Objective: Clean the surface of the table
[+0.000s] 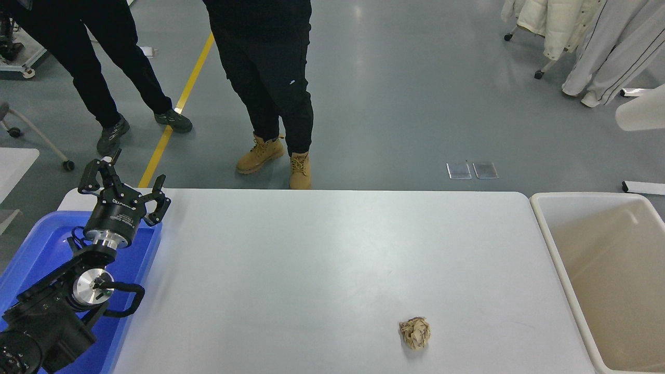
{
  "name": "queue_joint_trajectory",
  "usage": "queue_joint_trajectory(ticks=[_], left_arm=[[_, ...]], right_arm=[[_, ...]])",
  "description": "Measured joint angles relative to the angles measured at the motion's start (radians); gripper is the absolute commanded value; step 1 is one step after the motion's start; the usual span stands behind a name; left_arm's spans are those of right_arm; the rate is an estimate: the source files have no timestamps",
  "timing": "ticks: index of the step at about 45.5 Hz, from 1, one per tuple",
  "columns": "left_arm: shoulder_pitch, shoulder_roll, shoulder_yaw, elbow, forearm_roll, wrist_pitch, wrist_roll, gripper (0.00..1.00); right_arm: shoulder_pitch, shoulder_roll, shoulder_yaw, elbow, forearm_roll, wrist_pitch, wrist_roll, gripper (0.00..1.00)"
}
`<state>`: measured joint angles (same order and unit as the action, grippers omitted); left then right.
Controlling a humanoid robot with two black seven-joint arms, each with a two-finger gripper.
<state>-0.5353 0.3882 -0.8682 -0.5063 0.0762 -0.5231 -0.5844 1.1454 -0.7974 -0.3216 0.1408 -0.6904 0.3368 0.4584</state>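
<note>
The table surface (pixel 311 259) is a wide white top. A crumpled tan paper ball (pixel 415 333) lies on it near the front, right of centre. My left gripper (pixel 124 187) is open and empty, parked over the blue tray (pixel 36 249) at the table's left end. My right gripper is out of view. Part of a white paper cup (pixel 641 113) shows at the right edge, high above the bin; what holds it is hidden.
A beige-white rimmed bin (pixel 587 196) stands against the table's right end. Two people stand at the far side, one in tan boots (pixel 273 156) close to the table edge. Pale garments (pixel 587 36) hang at the top right.
</note>
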Motion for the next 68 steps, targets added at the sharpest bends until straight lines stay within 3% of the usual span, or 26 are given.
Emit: queue_joint_trajectory(ticks=[26, 45, 62, 66, 68], left_arm=[[0.000, 0.000, 0.000, 0.000, 0.000, 0.000, 0.000, 1.00], [0.000, 0.000, 0.000, 0.000, 0.000, 0.000, 0.000, 1.00], [0.000, 0.000, 0.000, 0.000, 0.000, 0.000, 0.000, 1.00], [0.000, 0.000, 0.000, 0.000, 0.000, 0.000, 0.000, 1.00], [0.000, 0.000, 0.000, 0.000, 0.000, 0.000, 0.000, 1.00]], right_arm=[[-0.306, 0.119, 0.002, -0.155, 0.080, -0.090, -0.148, 0.00], [-0.447, 0.224, 0.001, -0.164, 0.104, -0.151, -0.171, 0.00], [-0.487, 0.268, 0.001, -0.165, 0.111, -0.172, -0.175, 0.00], [-0.490, 0.272, 0.002, -0.165, 0.119, -0.176, -0.175, 0.21], [-0.490, 0.275, 0.002, -0.165, 0.126, -0.180, -0.175, 0.36]])
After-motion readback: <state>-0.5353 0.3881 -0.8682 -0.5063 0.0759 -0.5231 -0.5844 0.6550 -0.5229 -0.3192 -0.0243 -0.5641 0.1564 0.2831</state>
